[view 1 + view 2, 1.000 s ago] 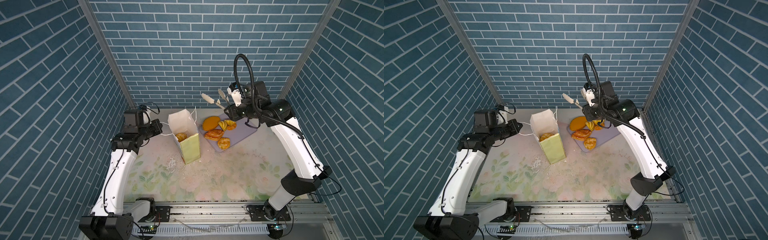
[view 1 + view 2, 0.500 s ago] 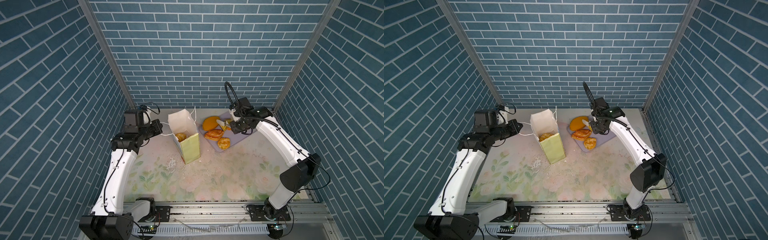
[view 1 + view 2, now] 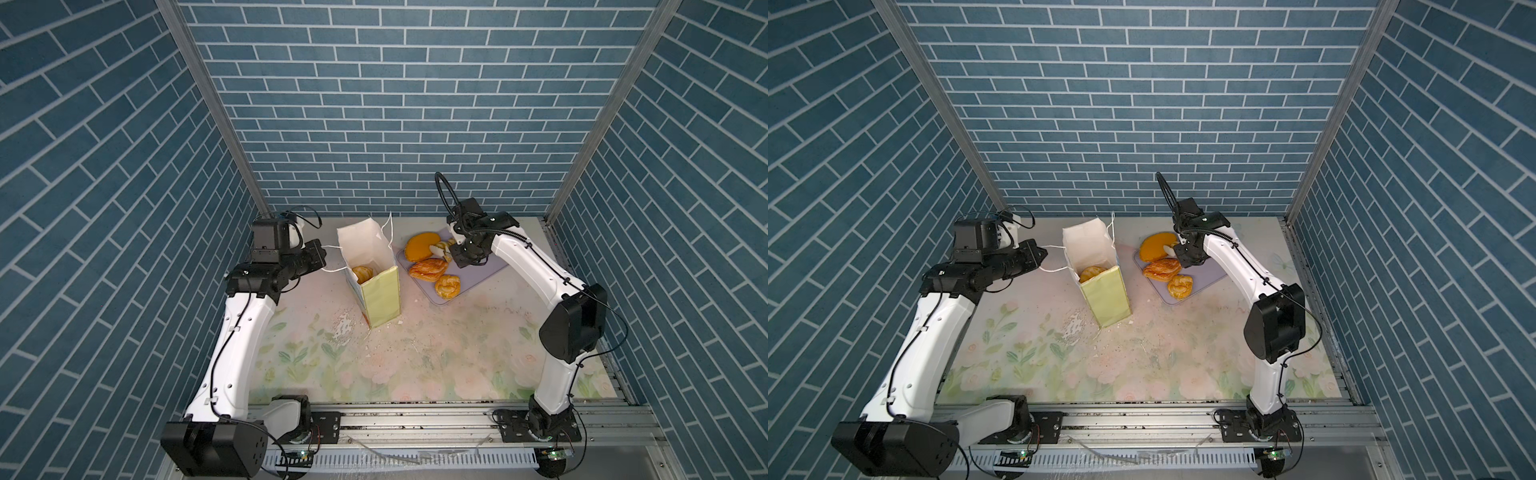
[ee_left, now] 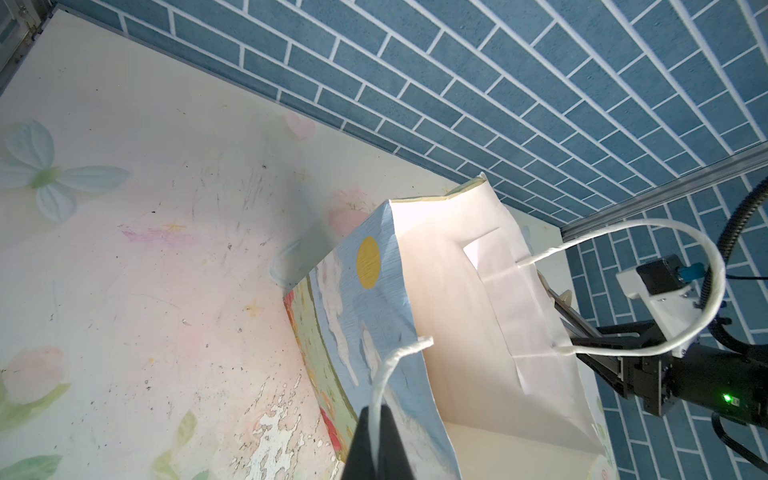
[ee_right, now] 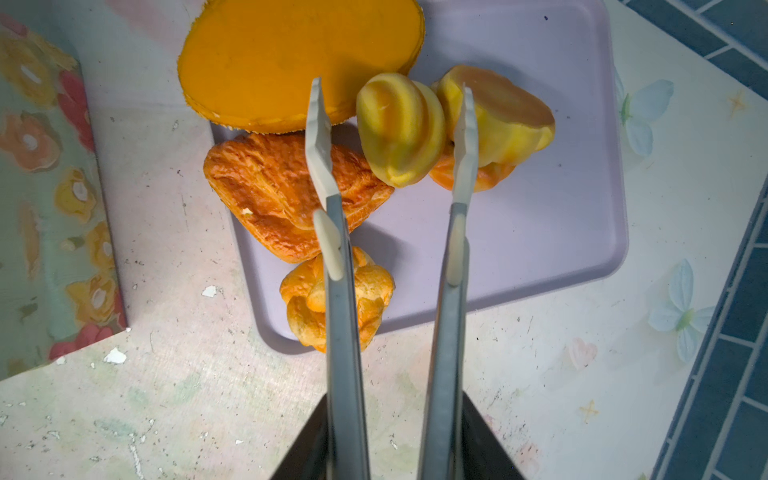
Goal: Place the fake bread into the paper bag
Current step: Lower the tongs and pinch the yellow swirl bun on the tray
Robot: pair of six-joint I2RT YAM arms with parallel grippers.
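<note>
- The step in hand is a pick: the right gripper (image 5: 392, 87) is down over the lilac tray (image 5: 540, 249), going for a ridged yellow roll (image 5: 395, 133) near the tray's middle.
- Its long pale fingers (image 5: 320, 158) stand apart, one on each side of that roll. One lies in the seam against a second yellow roll (image 5: 507, 120), and a gap shows at the other, so nothing is clamped yet.
- Other fake bread on the tray:
  - a flat round bun (image 5: 299, 62), overhanging the tray's far edge
  - a flaky triangular pastry (image 5: 270, 191)
  - a knotted roll (image 5: 370, 291) at the tray's near rim
- The paper bag (image 3: 380, 291) stands upright just beside the tray, mouth open, with one golden pastry (image 3: 362, 273) already inside.
- The left gripper (image 4: 376, 415), on the bag's side away from the tray, is pinched together on a white cord handle (image 4: 399, 357), probably steadying the bag.
- The next move likely calls for closing on the ridged roll alone, without nipping its neighbour, then lifting it clear of the tray and carrying it over the bag's mouth.
- Most of the task appears to remain.
</note>
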